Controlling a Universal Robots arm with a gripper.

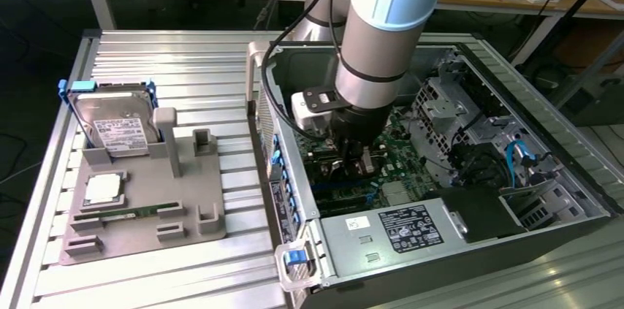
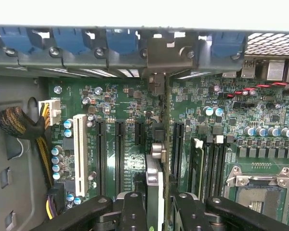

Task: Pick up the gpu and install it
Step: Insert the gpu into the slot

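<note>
One thin dark gpu, edge-on, upright

Single arm entering from the upper centre of the exterior frame, grey forearm angled steeply downward, wrist near vertical. The gripper points straight down; in the wrist view its two black fingers stand close together, pinching the edge-on gpu between them.

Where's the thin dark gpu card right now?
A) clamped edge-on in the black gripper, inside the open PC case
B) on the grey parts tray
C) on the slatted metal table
A: the gpu is clamped edge-on in the gripper, at the black slots of the green motherboard.
</note>
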